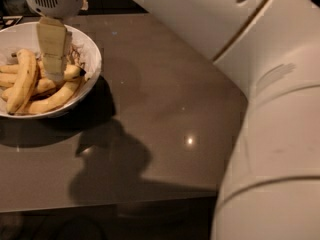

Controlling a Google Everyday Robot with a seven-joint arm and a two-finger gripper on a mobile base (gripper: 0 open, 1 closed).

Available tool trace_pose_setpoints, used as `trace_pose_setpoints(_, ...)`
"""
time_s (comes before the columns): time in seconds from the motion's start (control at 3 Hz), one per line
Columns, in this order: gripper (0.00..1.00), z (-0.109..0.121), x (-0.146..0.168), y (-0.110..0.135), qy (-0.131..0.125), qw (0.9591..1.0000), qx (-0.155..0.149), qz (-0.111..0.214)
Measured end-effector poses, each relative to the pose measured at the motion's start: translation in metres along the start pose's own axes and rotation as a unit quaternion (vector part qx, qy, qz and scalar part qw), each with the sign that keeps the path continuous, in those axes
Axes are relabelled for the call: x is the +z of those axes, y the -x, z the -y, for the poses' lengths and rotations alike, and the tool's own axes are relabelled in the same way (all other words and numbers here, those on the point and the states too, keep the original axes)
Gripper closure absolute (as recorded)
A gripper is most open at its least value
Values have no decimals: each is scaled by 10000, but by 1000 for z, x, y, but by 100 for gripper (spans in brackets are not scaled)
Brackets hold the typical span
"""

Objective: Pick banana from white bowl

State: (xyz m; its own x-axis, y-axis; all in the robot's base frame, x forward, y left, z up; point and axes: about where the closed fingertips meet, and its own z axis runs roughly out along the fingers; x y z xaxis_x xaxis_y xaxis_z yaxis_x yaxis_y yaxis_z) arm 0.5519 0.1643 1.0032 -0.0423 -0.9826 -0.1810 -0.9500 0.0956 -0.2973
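The white bowl (92, 51) stands at the table's far left and holds several bananas. My gripper (54, 73) hovers above the bowl from the top left. Its tip hangs above the bananas at the bowl's middle. A yellow banana (73, 72) with a dark tip lies below the gripper's tip, partly hidden behind it. A long, straighter speckled banana (22, 81) lies to the left. A curved banana (56, 99) lies along the near wall.
The brown table (165, 104) stretches to the right of the bowl, with its front edge near the bottom of the view. My white arm (270, 134) fills the right side and the top of the view.
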Motion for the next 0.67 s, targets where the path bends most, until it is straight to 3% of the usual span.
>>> trace_pose_setpoints(0.33,0,7,13,20,212,9998,0,49)
trace_pose_setpoints(0.67,9,7,30,36,468,9989,-31,63)
